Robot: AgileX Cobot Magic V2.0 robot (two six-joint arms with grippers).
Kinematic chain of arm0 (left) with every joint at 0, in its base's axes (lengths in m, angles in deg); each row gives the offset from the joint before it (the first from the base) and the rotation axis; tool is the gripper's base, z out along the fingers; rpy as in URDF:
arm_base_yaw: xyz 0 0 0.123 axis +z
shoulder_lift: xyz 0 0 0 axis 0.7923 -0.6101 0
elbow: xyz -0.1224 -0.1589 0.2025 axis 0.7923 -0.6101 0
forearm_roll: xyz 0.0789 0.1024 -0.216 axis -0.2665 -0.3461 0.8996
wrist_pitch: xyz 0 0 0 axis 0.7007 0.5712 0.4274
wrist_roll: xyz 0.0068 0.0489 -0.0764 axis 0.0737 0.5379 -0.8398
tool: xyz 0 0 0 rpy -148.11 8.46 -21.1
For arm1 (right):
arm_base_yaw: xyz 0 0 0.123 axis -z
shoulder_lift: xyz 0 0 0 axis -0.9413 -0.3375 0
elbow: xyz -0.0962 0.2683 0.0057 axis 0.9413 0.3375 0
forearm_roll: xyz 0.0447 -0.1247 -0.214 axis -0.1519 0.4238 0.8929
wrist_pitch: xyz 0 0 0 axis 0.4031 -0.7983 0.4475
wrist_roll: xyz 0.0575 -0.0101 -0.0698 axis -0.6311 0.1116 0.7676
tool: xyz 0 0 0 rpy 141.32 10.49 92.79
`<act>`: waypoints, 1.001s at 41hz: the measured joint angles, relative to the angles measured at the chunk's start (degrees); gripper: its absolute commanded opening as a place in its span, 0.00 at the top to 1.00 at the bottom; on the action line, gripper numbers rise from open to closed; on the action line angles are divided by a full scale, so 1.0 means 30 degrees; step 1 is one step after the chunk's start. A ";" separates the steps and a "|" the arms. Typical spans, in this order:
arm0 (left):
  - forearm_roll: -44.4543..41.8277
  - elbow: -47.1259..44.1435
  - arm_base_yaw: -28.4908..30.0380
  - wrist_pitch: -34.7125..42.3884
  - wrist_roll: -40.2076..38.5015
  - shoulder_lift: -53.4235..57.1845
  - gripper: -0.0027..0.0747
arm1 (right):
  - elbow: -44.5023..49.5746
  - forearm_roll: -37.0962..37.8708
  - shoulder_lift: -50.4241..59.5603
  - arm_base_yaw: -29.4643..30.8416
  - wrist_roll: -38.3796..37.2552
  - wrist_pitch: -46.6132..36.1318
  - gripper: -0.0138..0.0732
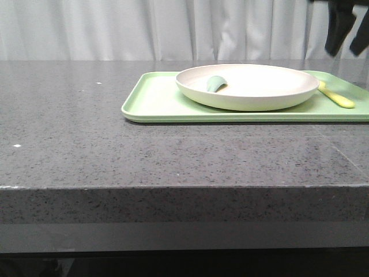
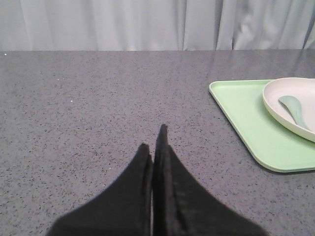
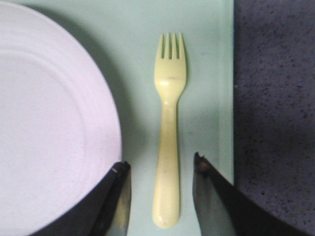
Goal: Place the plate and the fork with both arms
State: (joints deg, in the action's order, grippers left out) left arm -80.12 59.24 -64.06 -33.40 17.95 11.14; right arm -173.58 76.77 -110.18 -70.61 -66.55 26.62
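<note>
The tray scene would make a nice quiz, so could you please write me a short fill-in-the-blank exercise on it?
1. The plate and the fork both rest on the light-green ____.
2. The small teal utensil lies inside the ____.
3. The right end effector has its fingers open on either side of the fork's ____.
4. The left end effector is ____, over bare countertop.

Missing words: tray; plate; handle; shut

- The tray (image 1: 155,104) lay on the counter (image 1: 86,144), toward its right.
- The plate (image 1: 248,86) sat on the tray, holding a spoon (image 1: 215,84).
- The fork (image 1: 336,95) lay on the tray, just right of the plate.
</note>
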 measured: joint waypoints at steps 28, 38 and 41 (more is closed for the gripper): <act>0.0000 0.0000 0.0000 0.0000 0.0000 0.0000 0.99 | 0.9161 0.0000 1.1200 -0.0038 0.2275 -0.3026 0.97; 0.0000 0.0000 0.0000 0.0000 0.0000 0.0000 0.99 | 1.7953 0.0000 1.7843 -0.0038 0.3313 -0.8501 0.97; 0.0000 0.0000 0.0000 0.0000 0.0000 0.0000 0.99 | 2.0219 0.0000 2.0160 -0.0038 0.3349 -1.0206 0.97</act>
State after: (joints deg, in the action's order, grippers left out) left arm -80.12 59.24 -64.06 -33.40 17.95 11.14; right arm -112.92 76.77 -49.70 -70.73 -56.50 -4.00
